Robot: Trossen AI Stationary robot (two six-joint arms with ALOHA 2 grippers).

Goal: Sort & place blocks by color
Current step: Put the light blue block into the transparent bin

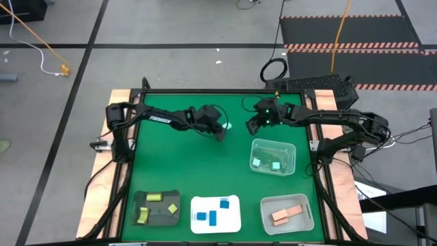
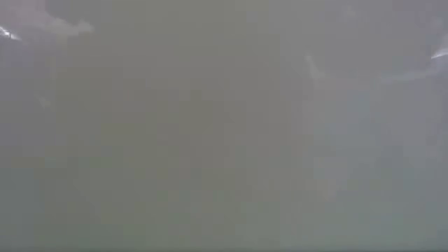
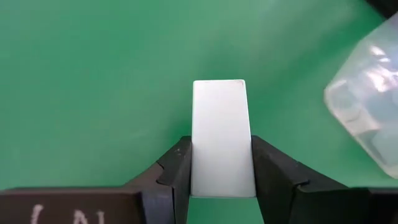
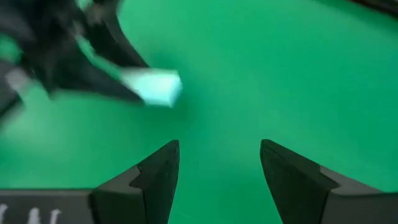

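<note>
My left gripper (image 1: 222, 130) (image 3: 221, 171) hovers over the middle of the green mat, shut on a pale mint-teal bar (image 3: 221, 134). The right wrist view shows the same bar (image 4: 154, 87) at the left gripper's tip. My right gripper (image 1: 254, 125) (image 4: 219, 158) is open just to the right of it, above bare mat, touching nothing. Other blocks lie in trays: yellow-green ones (image 1: 156, 198) in the dark tray, blue ones (image 1: 212, 217) in the white tray, tan-pink ones (image 1: 287, 214) in a grey tray, mint-teal ones (image 1: 266, 164) in a clear tray. The low view shows only grey. My left gripper pinches the mint-teal bar between its two fingers (image 3: 177, 171), one on each long side, at the bar's near end (image 3: 221, 183). The bar runs along the fingers and sticks out past their tips. It is lifted clear of the mat.
The clear tray with mint-teal blocks (image 1: 290, 147) (image 3: 367, 106) sits right of centre, near both grippers. The dark tray (image 1: 140, 201), the white tray (image 1: 235, 201) and the grey tray (image 1: 266, 205) line the near edge. Bare green mat (image 1: 177, 164) lies between.
</note>
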